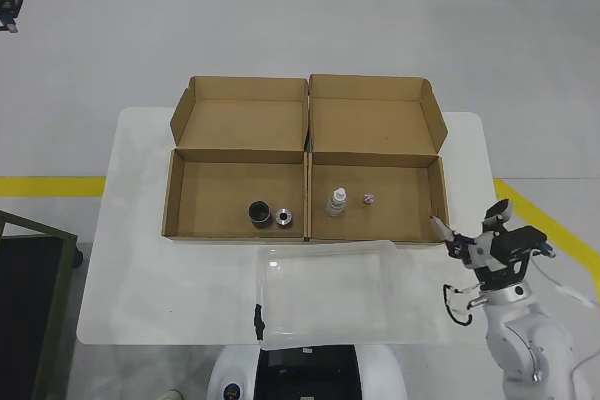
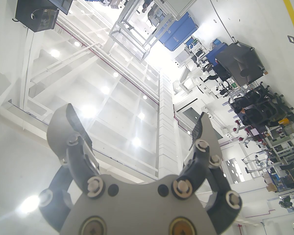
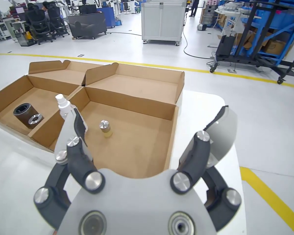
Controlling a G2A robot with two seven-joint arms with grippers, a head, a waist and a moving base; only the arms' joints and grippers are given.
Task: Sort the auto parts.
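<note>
Auto parts, four counted, all sitting in two open boxes on the white counter (image 1: pixel 130 250).

Right claw (image 3: pixel 148 113) is released, its jaws spread wide and holding nothing. It hangs just outside the near outer corner of the right-hand brown cardboard box (image 3: pixel 137 106).

- Short brass-coloured plug with a silver cap (image 3: pixel 105 129): straight ahead of the right claw and slightly toward its inner finger, on that box's floor. It stands upright, long axis vertical, and is the nearest part.
- Small white plastic spray bottle (image 3: pixel 62 103): also upright, beyond the inner finger.
- Dark cylindrical metal sleeve (image 3: pixel 23 113) and flat silver metal ring (image 3: pixel 36 119): touching or nearly so, farther off to the same side in the left-hand brown cardboard box (image 3: pixel 5 103).

Left claw (image 2: pixel 136 112) is released too and points up at the ceiling, away from the counter.

Judgement: the right arm is clearly nearer. Any pick of the plug calls for a short forward reach over the box wall and a descent from above.

Clear plastic tray (image 1: pixel 325 290) lies on the robot's side of the boxes.
</note>
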